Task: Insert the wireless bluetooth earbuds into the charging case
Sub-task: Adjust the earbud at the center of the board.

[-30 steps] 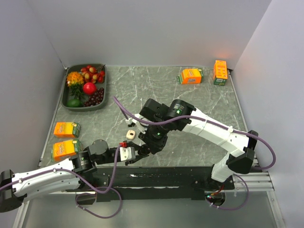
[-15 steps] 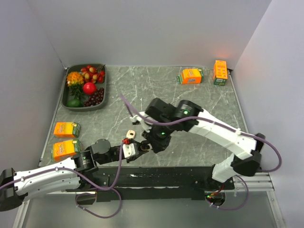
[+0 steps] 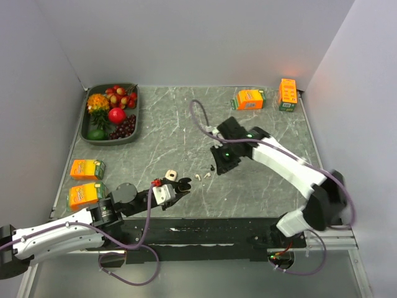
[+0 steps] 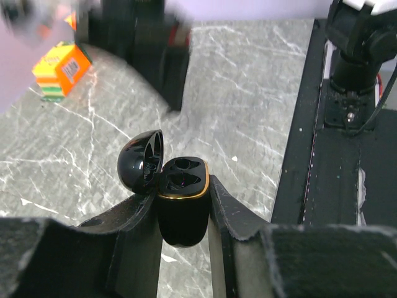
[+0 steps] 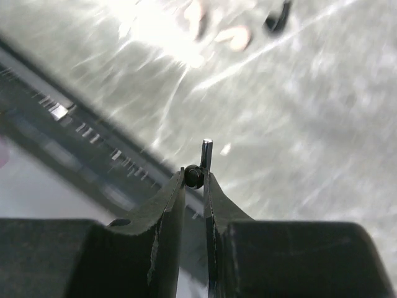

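Note:
My left gripper (image 4: 184, 208) is shut on the black charging case (image 4: 183, 205), which has a gold rim. Its lid (image 4: 141, 162) hangs open to the left and both sockets look empty. From above the case (image 3: 180, 187) sits near the table's front edge. Up and to the right, my right gripper (image 5: 195, 178) is shut on a black earbud (image 5: 194, 177), stem pointing up, held clear of the table. The same gripper (image 3: 219, 166) hovers near two white earbuds (image 3: 202, 176) lying on the marble. Another black earbud (image 5: 276, 18) lies beside those white ones (image 5: 238, 38).
A small cream object (image 3: 170, 176) lies just behind the left gripper. A fruit tray (image 3: 133, 121) stands at the back left. Orange boxes sit at the left (image 3: 87, 169) (image 3: 85, 194) and the back right (image 3: 249, 99) (image 3: 287, 94). A black rail (image 3: 217, 226) runs along the front edge.
The right gripper has drawn back up and to the right, away from the case, with the black earbud still in it. The left gripper edged slightly toward the back of the table with the case.

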